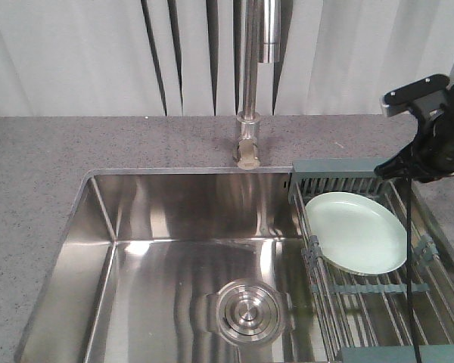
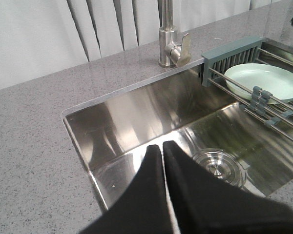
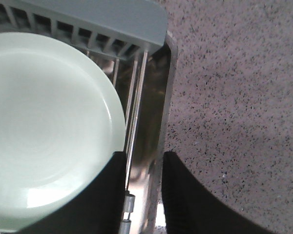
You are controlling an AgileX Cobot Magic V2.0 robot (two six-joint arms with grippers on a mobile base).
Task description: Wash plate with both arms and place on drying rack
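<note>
The plate (image 1: 356, 232) lies flat on the drying rack (image 1: 378, 302), at two o'clock from the sink (image 1: 189, 257) drain. The left gripper (image 2: 162, 146) hangs over the sink, jaws closed together. The right gripper (image 3: 144, 161) hovers at the rack's edge beside the counter (image 3: 234, 97), jaws open, seemingly empty.

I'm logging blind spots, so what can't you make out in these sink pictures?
- Front view: right claw partly cut off by the frame edge.
- Right wrist view: plate cropped left and partly covered by a finger.
- Left wrist view: drying rack cropped right.
</note>
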